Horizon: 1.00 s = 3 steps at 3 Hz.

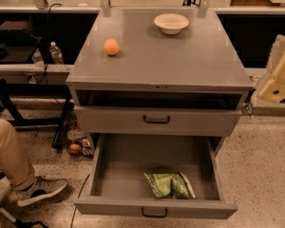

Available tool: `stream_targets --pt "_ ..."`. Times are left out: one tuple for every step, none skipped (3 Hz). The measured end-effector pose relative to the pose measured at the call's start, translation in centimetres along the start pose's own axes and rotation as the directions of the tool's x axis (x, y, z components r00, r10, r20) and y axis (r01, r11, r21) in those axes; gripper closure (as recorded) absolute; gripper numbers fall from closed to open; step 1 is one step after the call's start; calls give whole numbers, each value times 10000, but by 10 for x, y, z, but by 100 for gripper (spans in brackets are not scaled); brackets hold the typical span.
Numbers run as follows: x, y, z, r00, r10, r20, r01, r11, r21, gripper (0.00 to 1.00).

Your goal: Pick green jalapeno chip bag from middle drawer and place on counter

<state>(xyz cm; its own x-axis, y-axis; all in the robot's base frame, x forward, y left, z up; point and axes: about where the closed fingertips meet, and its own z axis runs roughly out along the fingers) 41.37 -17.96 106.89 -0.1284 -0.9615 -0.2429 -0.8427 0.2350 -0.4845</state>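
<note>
Counter (156,63) on top, middle drawer (123,165) pulled out. Gripper (279,80) at rt edge, beside the cabinet, touching nothing; can't tell if open or closed. Green jalapeno chip bag (170,185) lies flat in drawer, front-rt. Bowl (171,23) & orange (111,47) sit on counter.

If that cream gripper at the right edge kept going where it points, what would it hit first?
Probably the right front corner of the flat gray counter; the cream gripper at the right edge slants down-left toward it, though depth is unclear.
</note>
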Motion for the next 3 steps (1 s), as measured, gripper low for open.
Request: stream_targets --pt "0 0 0 10000 0 0 0 10000 0 0" --pt "2 5 12 9998 109 165 -104 9993 -350 0" --pt "17 22 58 9973 407 606 -309 9874 -1551 0"
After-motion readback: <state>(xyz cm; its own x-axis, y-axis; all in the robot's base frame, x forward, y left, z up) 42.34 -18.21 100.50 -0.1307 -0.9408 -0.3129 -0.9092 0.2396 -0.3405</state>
